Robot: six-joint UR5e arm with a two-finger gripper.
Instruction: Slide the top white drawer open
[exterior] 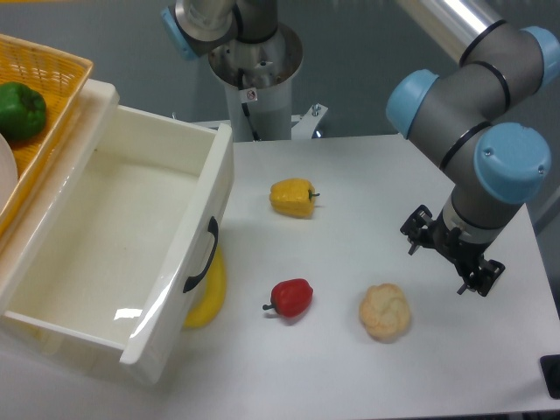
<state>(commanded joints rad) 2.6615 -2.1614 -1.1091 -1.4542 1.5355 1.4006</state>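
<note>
The top white drawer point(105, 254) is seen pulled well out at the left, its cream interior bare and its curved black handle point(202, 255) facing the surface point(350, 184). The claw point(451, 254) is held over the right side of the surface, well apart from the drawer; its fingers are spread wide open. A yellow pepper point(293, 197) is laid near the middle, a red pepper point(291, 298) below it, and a pale bread roll point(385, 311) just beside the claw. Something yellow point(210, 297) is tucked under the drawer front. A green pepper point(19, 110) is held in the wicker basket point(66, 79) above the drawer.
</note>
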